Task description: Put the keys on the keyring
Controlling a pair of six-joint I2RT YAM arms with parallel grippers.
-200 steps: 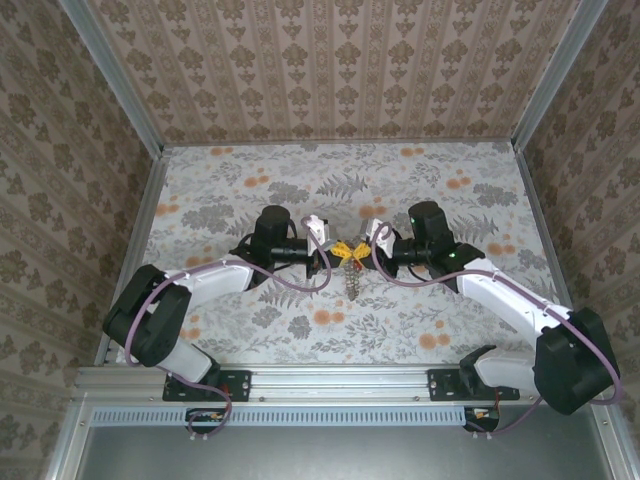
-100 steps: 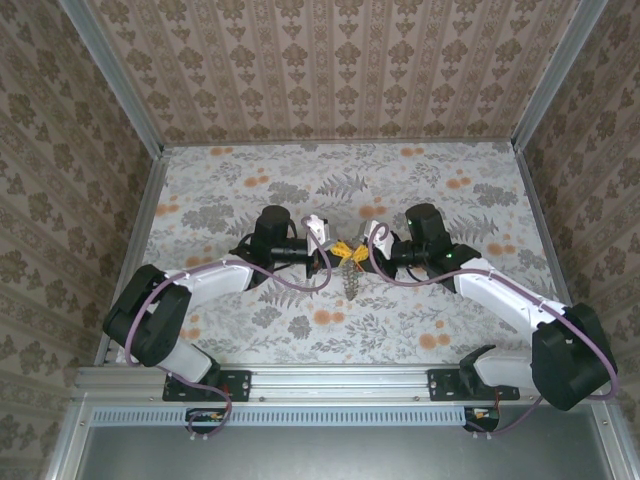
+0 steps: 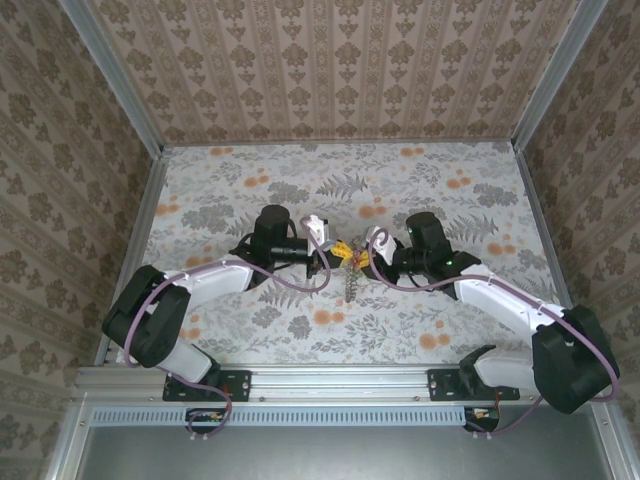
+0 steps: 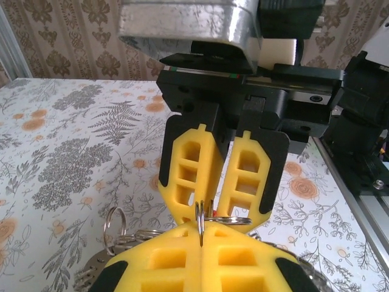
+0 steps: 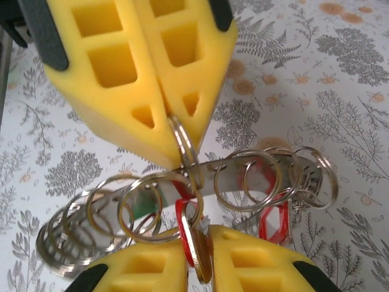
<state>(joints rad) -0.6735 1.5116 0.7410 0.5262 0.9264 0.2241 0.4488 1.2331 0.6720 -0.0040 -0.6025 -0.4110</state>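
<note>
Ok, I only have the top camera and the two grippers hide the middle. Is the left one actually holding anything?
Observer: Yes, the left gripper is shut on a thin wire ring, held edge-on.
Operator: And the right?
Observer: The right gripper is part open around a brass-coloured piece with a red loop; I can't tell if it's a key.
Operator: Anything between them?
Observer: A flat metal strip strung with many loose rings.

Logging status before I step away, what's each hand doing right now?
Left hand: closed on a thin silver wire ring.
Right hand: part open around a red-rimmed metal piece.
</note>
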